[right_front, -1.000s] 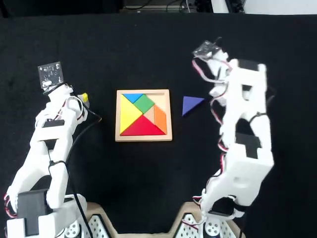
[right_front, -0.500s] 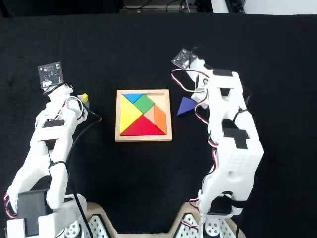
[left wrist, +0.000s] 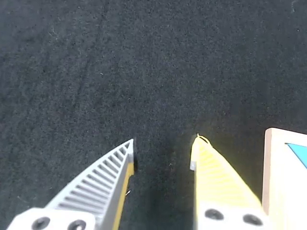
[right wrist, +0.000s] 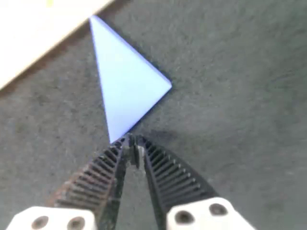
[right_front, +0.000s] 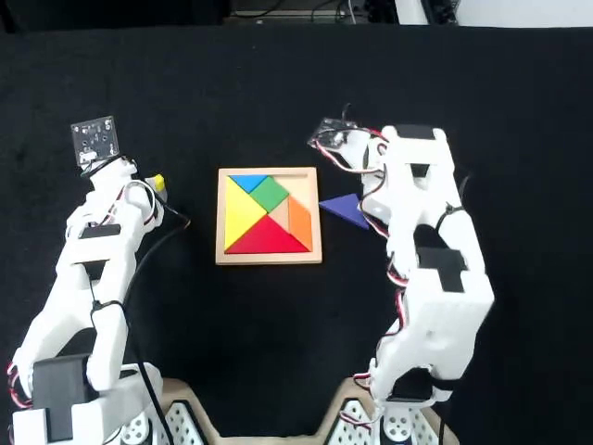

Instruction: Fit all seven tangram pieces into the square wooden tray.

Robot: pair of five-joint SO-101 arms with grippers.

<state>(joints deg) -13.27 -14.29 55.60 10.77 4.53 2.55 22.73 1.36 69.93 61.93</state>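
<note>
- The left gripper (left wrist: 164, 141) sits at 9 o'clock from the square wooden tray (right_front: 269, 258), well apart from it. Its fingers are spread with a clear gap and hold nothing.
- The tray's raised rim stands between the blue triangle (right_front: 341, 209) and the coloured pieces (right_front: 259, 218) inside. Bare wood shows at the tray's 1 o'clock corner.
- The blue triangle lies flat on the cloth at 3 o'clock from the tray, one tip right at the rim.
- The right gripper (right wrist: 132, 146) has its fingers pressed together, tips against the triangle's far corner, gripping nothing.
- Black cloth (right_front: 278, 352) covers the table. Cables (right_front: 306, 11) run along the 12 o'clock edge.
</note>
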